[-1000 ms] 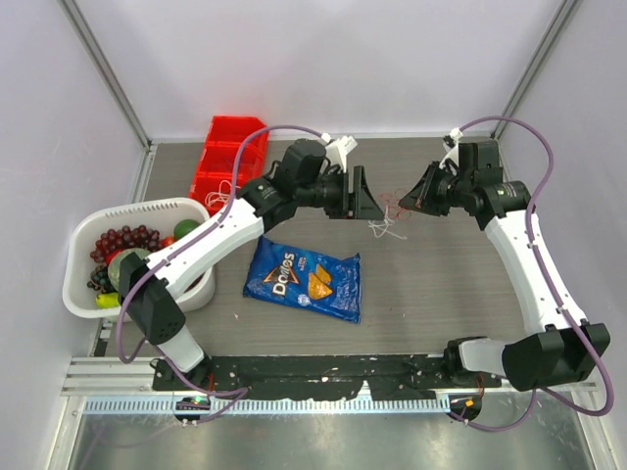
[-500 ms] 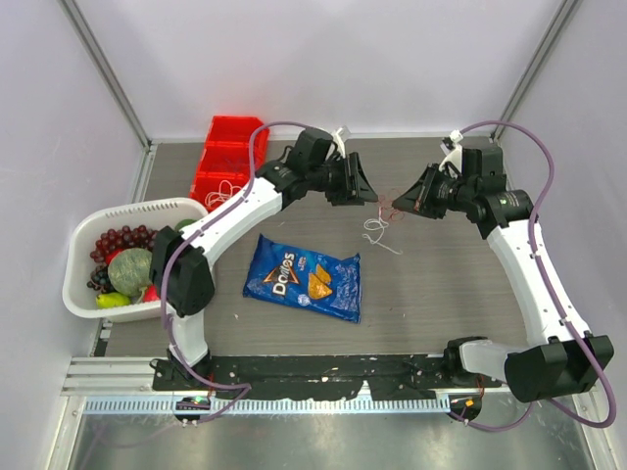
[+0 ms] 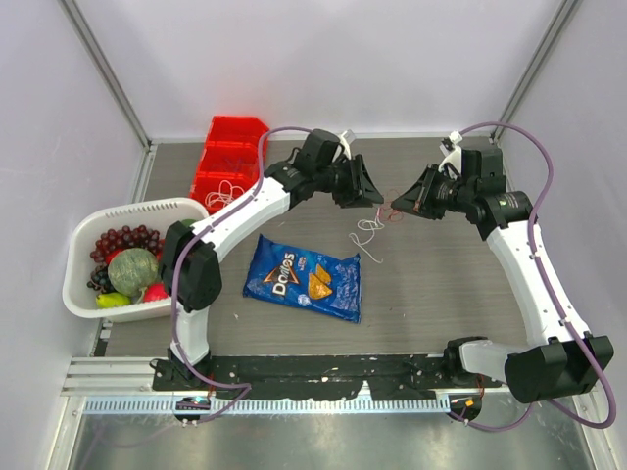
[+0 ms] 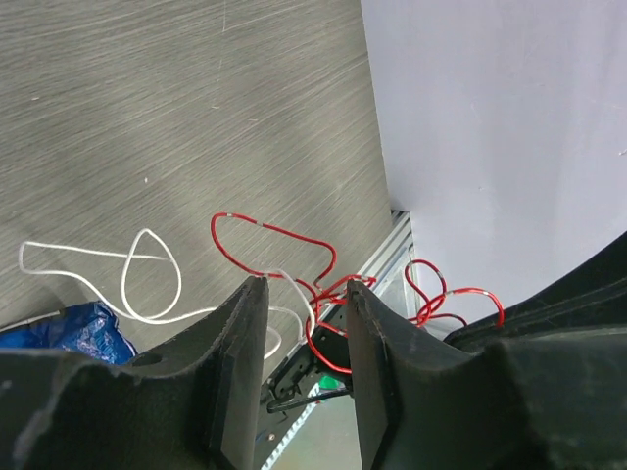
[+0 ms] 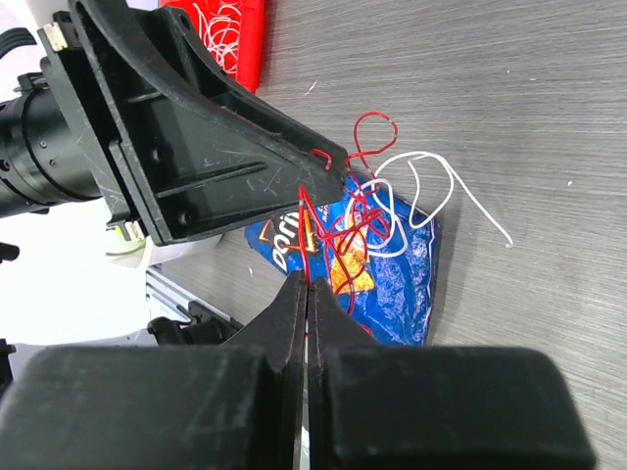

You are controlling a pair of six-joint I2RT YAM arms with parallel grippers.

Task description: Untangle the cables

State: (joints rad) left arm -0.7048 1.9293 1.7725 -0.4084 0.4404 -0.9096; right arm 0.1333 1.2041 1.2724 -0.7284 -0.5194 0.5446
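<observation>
The cables are a tangle of thin red cable (image 3: 392, 211) and white cable (image 3: 364, 233) at mid-table. My right gripper (image 3: 397, 206) is shut on a strand of the red cable (image 5: 377, 116) and holds it off the table, as the right wrist view shows (image 5: 311, 281). The white cable (image 5: 421, 154) hangs from the red loops. My left gripper (image 3: 374, 192) faces it closely, with its jaws apart (image 4: 306, 284). Red cable (image 4: 265, 227) runs between its fingertips without being pinched. White cable (image 4: 78, 248) hangs above the table.
A blue chip bag (image 3: 306, 279) lies near the cables toward the front, also seen below the tangle (image 5: 392, 284). Red bins (image 3: 230, 157) holding more white cord stand at the back left. A white basket (image 3: 83, 225) of fruit sits at the left.
My left gripper has come down a little, close to the right gripper. The red cable stays in the right gripper; the white cable has slid a little left and forward.
</observation>
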